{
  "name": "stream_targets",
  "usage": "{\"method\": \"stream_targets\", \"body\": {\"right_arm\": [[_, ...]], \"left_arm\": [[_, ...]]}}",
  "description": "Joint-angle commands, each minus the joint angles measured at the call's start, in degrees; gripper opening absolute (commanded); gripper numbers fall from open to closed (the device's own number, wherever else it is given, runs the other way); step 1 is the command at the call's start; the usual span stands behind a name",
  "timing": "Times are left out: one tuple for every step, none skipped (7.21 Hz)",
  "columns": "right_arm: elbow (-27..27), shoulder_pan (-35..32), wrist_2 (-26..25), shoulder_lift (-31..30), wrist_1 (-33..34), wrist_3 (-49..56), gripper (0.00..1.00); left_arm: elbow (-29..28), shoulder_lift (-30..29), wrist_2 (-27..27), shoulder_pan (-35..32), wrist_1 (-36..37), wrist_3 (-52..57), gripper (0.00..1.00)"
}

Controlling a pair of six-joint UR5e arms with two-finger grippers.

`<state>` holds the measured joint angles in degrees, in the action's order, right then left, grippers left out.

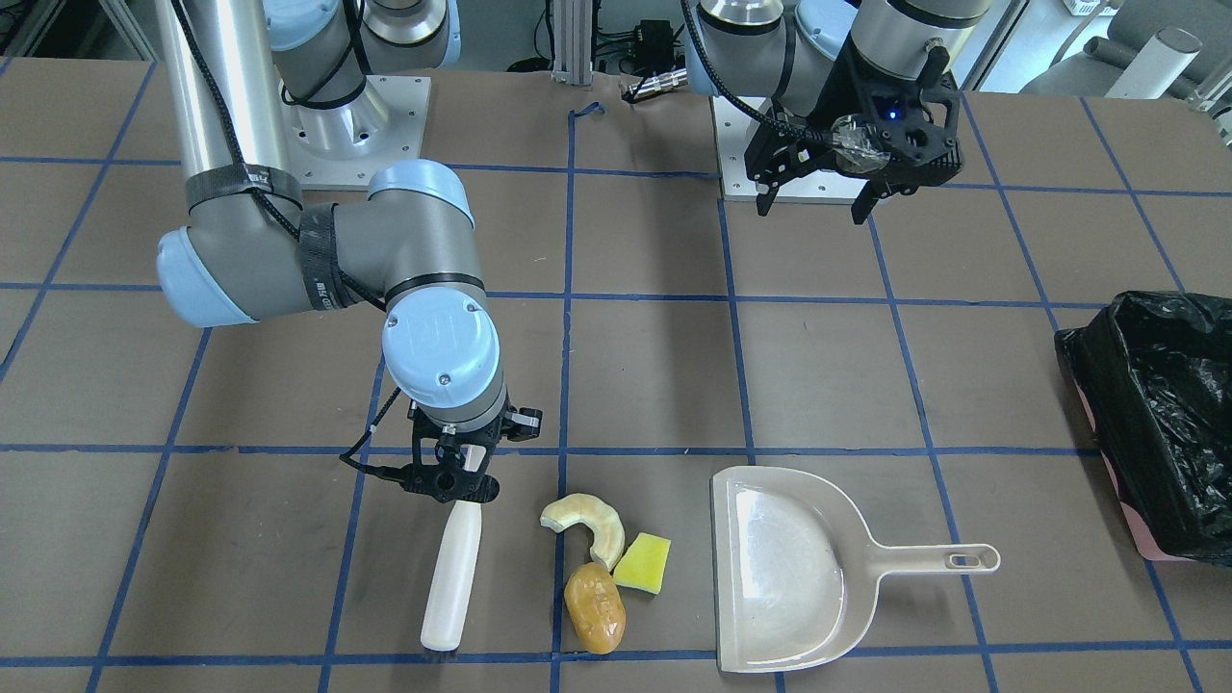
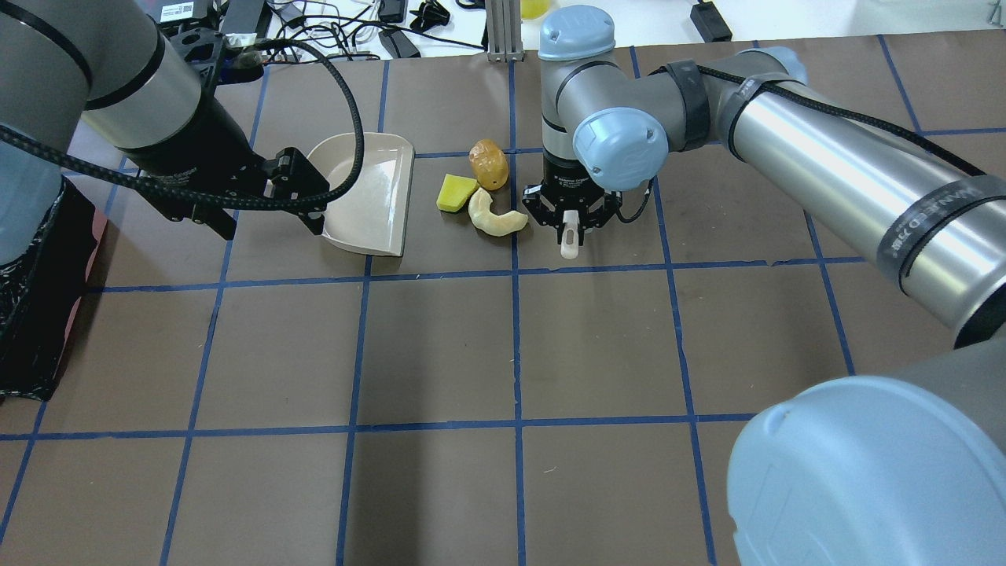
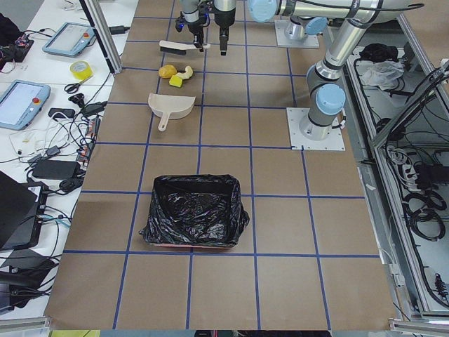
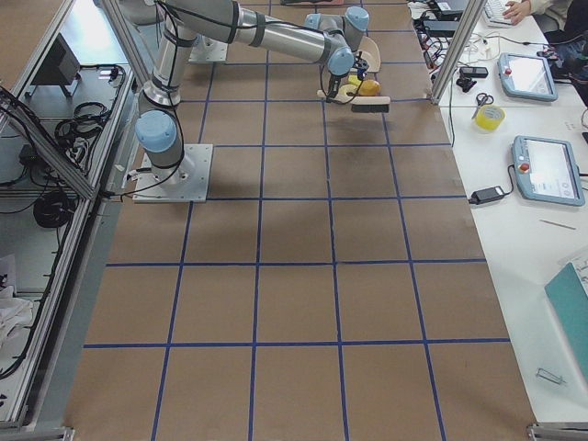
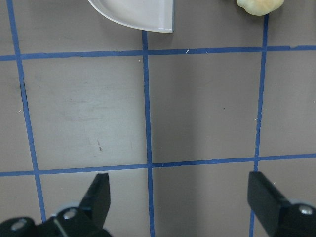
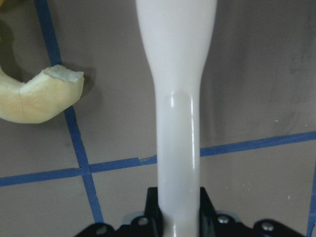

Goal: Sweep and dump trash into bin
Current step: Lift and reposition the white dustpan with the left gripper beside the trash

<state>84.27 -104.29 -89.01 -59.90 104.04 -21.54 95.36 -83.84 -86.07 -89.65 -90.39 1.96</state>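
Observation:
The trash lies in a cluster: a pale crescent slice (image 1: 585, 527), a yellow wedge (image 1: 643, 562) and a tan-brown lump (image 1: 595, 608). My right gripper (image 1: 454, 481) is shut on the upper end of a white brush handle (image 1: 452, 568), which slants down to the table just beside the crescent (image 6: 39, 98). On the other side of the trash a beige dustpan (image 1: 789, 568) lies flat. My left gripper (image 1: 811, 210) hangs open and empty above the table, nearer the robot than the dustpan (image 5: 138, 12). The bin (image 1: 1165, 423), black-lined, stands at the table's end on my left.
Brown table covering with a blue tape grid (image 2: 515, 354). Both arm bases (image 1: 346, 125) stand on plates at the robot's side. Cables and devices (image 3: 49, 140) lie on a side bench beyond the table's far edge.

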Motion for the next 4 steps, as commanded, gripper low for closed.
{"method": "stream_targets", "body": {"right_arm": [[0.0, 0.0, 0.1, 0.0, 0.2, 0.3, 0.0], [0.0, 0.0, 0.1, 0.0, 0.1, 0.2, 0.0], [0.1, 0.0, 0.2, 0.0, 0.0, -0.4, 0.0], [0.1, 0.0, 0.3, 0.0, -0.1, -0.5, 0.0]], "left_arm": [[0.0, -0.2, -0.1, 0.0, 0.1, 0.2, 1.0], [0.0, -0.4, 0.0, 0.0, 0.2, 0.4, 1.0], [0.0, -0.7, 0.0, 0.0, 0.5, 0.2, 1.0], [0.0, -1.2, 0.0, 0.0, 1.0, 0.1, 1.0]]}}
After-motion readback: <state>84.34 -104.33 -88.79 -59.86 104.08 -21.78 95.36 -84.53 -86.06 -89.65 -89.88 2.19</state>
